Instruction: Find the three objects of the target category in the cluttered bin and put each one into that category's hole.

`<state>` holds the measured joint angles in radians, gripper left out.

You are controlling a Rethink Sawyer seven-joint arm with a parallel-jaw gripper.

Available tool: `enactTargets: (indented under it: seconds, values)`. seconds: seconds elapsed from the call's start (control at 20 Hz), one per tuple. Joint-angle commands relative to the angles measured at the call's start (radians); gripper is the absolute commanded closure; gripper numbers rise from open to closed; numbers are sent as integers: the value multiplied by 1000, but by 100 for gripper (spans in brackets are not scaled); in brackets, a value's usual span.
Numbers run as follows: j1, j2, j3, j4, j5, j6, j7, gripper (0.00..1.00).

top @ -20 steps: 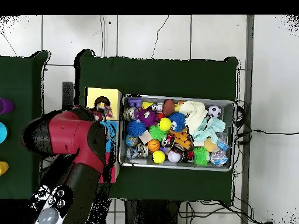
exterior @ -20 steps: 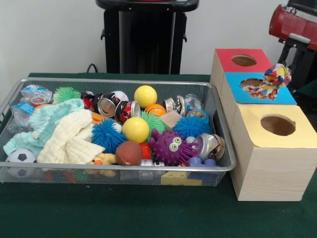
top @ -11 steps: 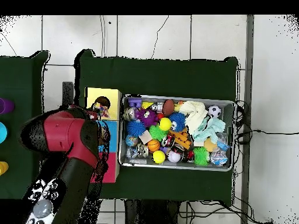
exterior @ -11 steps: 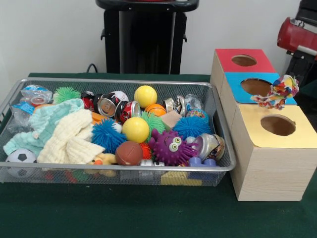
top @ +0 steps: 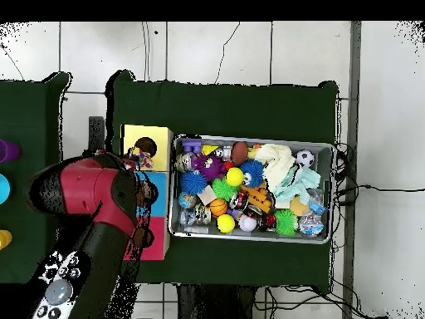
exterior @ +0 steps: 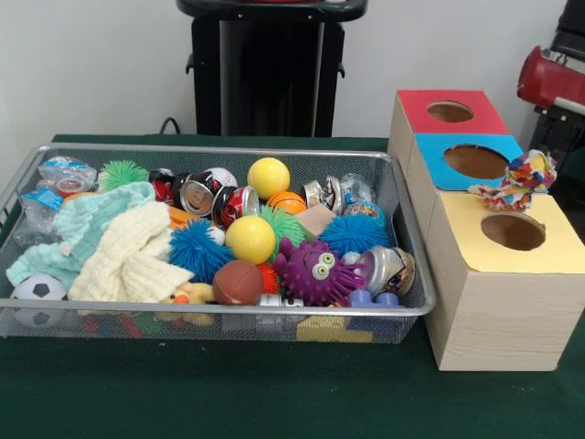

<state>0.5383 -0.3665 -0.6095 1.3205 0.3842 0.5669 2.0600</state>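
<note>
A multicoloured knotted rope toy (exterior: 514,180) hangs in the air over the seam between the blue-topped box (exterior: 437,167) and the yellow-topped box (exterior: 475,251), just behind the yellow box's round hole (exterior: 512,230). My gripper (exterior: 541,163) comes in from the right edge and is shut on the toy's right end; the red arm (exterior: 551,78) rises behind it. From overhead the rope toy (top: 139,154) shows at the yellow box (top: 158,134), and the arm (top: 91,195) covers part of the blue and red boxes.
A red-topped box (exterior: 422,119) with its own hole stands farthest back. The wire mesh bin (exterior: 210,150) to the left holds balls, spiky toys, crushed cans, cloths and a purple monster toy (exterior: 313,271). Green cloth covers the table.
The gripper has carried the rope toy from over the blue box's hole rightward and nearer, to the back edge of the yellow box.
</note>
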Motion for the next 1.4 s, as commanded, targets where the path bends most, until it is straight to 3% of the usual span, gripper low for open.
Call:
enactTargets:
  seconds: [0.05,0.55,1.1,1.4]
  values:
    - [3,32,36,-16,57,16,317,100]
    - [12,65,0,-102,99,92,341,100]
    - [-29,50,47,-72,96,38,291,100]
    - [-70,12,98,-10,87,-27,233,100]
